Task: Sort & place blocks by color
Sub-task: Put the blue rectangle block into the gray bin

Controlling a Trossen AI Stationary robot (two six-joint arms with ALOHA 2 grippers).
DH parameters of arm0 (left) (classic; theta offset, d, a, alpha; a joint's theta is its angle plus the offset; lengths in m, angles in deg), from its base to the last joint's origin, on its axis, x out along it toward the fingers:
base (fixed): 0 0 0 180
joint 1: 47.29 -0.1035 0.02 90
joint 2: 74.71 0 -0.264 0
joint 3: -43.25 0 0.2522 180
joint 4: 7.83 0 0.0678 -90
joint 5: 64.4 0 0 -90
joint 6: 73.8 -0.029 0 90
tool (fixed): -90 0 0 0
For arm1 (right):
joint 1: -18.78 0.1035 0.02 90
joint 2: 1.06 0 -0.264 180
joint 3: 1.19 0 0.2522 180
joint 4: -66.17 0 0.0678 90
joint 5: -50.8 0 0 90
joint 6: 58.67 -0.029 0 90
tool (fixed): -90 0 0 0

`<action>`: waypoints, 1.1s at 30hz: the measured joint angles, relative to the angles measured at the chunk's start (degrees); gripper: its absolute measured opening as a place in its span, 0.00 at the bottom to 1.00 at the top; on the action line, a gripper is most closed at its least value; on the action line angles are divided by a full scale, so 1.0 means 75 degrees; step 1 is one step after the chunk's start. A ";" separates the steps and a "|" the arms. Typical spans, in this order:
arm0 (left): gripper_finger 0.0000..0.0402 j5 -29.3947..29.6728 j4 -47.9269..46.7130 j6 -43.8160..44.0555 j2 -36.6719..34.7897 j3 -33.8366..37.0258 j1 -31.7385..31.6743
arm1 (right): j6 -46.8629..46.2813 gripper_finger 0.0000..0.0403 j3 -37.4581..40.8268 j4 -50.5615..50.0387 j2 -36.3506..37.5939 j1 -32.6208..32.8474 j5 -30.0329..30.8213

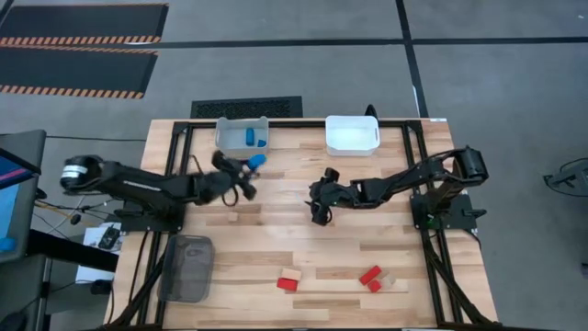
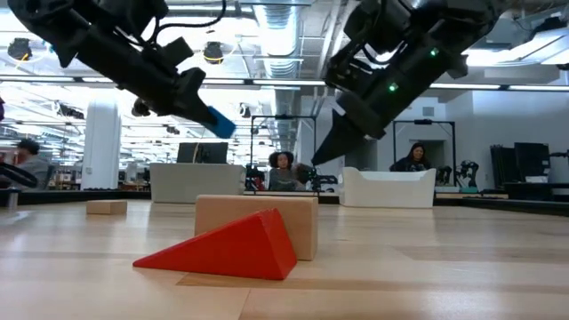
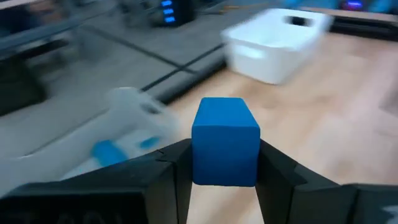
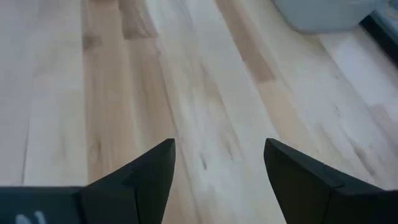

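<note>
My left gripper (image 1: 250, 169) is in the air just in front of the grey bin (image 1: 243, 134) and is shut on a blue block (image 3: 225, 149). The grey bin holds other blue pieces (image 1: 251, 139). My right gripper (image 4: 217, 149) is open over bare table near the middle (image 1: 321, 200), with nothing between its fingers. Near the front edge lie a red wedge (image 2: 222, 249) against a tan block (image 2: 258, 222), and two more red blocks (image 1: 370, 276) beside a tan piece (image 1: 389, 278). My left gripper pinches the blue block between its two fingers, one on each opposite side face (image 3: 198, 155). The block's free end (image 3: 227, 112) sticks out past the fingertips. It is lifted clear of the table, seen in the low view as a blue block (image 2: 218, 120) slanting downward from the fingers.
A white bin (image 1: 352, 134) stands at the far edge, right of the grey one. A dark mesh bin (image 1: 186, 267) sits at the near left corner. A small tan block (image 2: 107, 207) lies farther back on the table. People and desks show in the room beyond.
</note>
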 joint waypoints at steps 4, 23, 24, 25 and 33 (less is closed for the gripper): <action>0.27 -0.0322 -0.0488 0.0037 -0.0666 0.0000 -0.1284 | -0.0102 0.67 0.0156 0.0148 -0.0019 -0.0141 -0.0048; 0.28 -0.4040 -0.1122 0.1388 0.0122 -0.0249 -0.5226 | -0.0094 0.67 0.0164 0.0150 0.0001 -0.0252 -0.0090; 0.28 -0.4058 -0.1349 0.1385 0.0125 -0.0369 -0.5250 | -0.0093 0.67 0.0164 0.0149 0.0001 -0.0252 -0.0090; 0.28 -0.4055 -0.1609 0.1361 0.0125 -0.0502 -0.5262 | -0.0093 0.67 0.0164 0.0148 0.0001 -0.0252 -0.0090; 0.31 -0.3988 -0.3231 0.1326 0.0125 -0.1355 -0.5266 | -0.0090 0.67 0.0164 0.0135 0.0001 -0.0252 -0.0090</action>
